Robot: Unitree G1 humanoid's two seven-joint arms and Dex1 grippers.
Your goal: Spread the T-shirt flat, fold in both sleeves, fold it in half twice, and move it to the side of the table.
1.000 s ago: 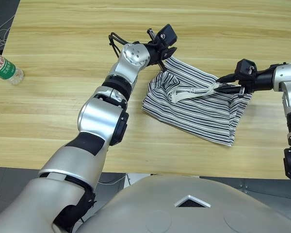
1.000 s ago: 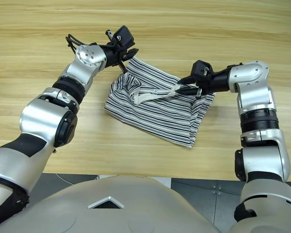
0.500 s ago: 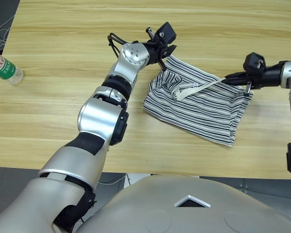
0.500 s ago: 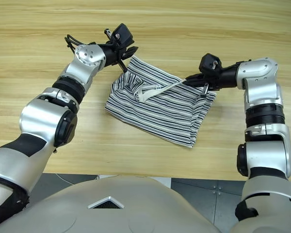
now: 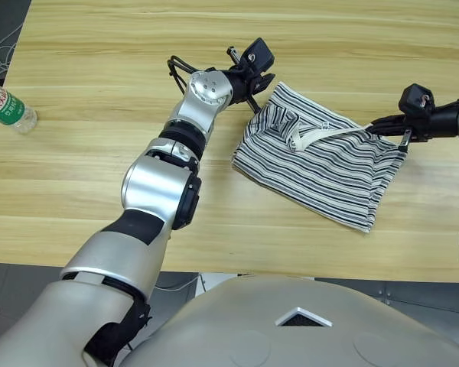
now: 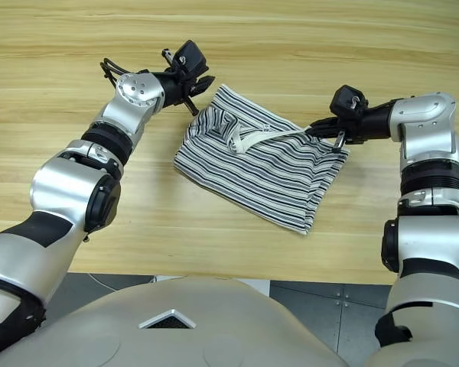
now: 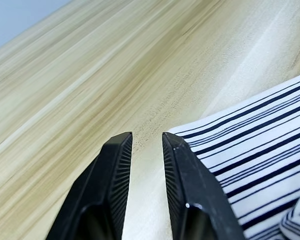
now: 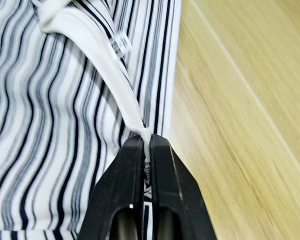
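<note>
Drawing the white ribbed neckband point(image 5: 329, 131) taut and farther right in the black two-fingered right gripper point(image 5: 369, 122), dragging the black-and-white striped T-shirt point(image 5: 329, 176) along.

A robotics lab or test room is suggested rather than a home. A broad, pale wood-grain surface point(image 5: 99, 46) is set over a dark grey floor point(image 5: 4, 19). Thin loose cables point(image 5: 14, 38) are seen on that floor in the upper left corner, and a plastic water bottle point(image 5: 8, 105) is laid at the left edge.
</note>
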